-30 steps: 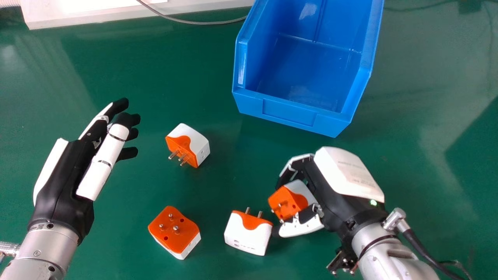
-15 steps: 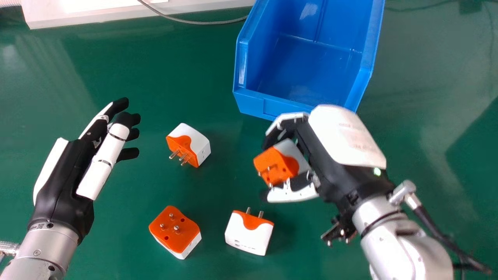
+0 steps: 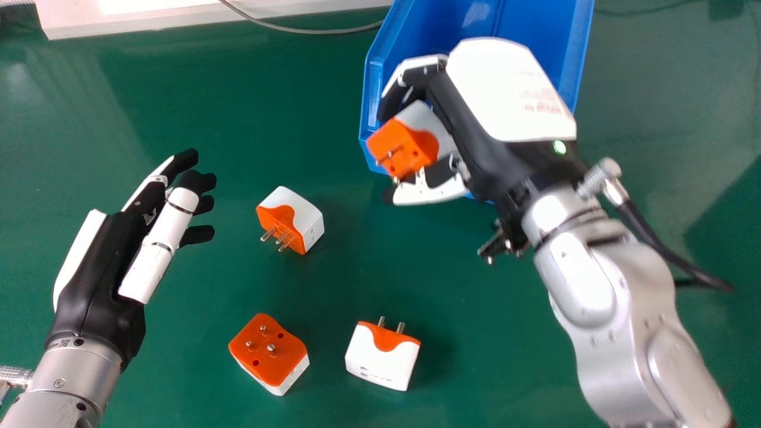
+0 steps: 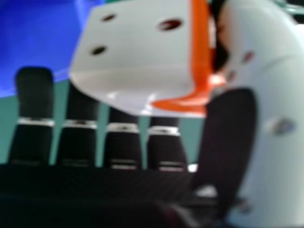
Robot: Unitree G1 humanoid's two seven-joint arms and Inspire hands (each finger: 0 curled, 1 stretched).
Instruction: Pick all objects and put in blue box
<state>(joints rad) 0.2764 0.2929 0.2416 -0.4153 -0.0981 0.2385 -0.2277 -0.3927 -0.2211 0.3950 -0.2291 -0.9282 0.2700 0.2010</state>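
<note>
- And here is the right hand [image 3: 505, 89], gripping an orange-and-white plug adapter [image 3: 401, 145] between its bent fingers and its thumb [image 3: 431, 190]; the orange face, with its metal prongs, points away from the palm;
- the pair overlaps the near left part of the blue box [image 3: 535, 30] in the head view; whether the plug adapter is right above the box or just short of it, I cannot tell;
- over to the right hand view, and there is the white socket side of the same plug adapter, dark holes showing, close above the black fingers [image 4: 35, 90]; the thumb presses in at the orange end, and blue box wall shows beyond;
- on the left flank, the left hand [image 3: 98, 279] sits open and relaxed, fingers extended, apart from everything on the table [image 3: 333, 285];
- three more in play on the green surface, well spread; the upper adapter [image 3: 306, 217] lies with its prongs towards the robot and slightly left; the lower-left adapter [image 3: 267, 351] has its prongs straight up; the lower-right adapter [image 3: 383, 359] points its prongs away, towards the box;
- at the far edge, a grey cable [image 3: 297, 30] runs along beside a white panel [image 3: 148, 21]
</note>
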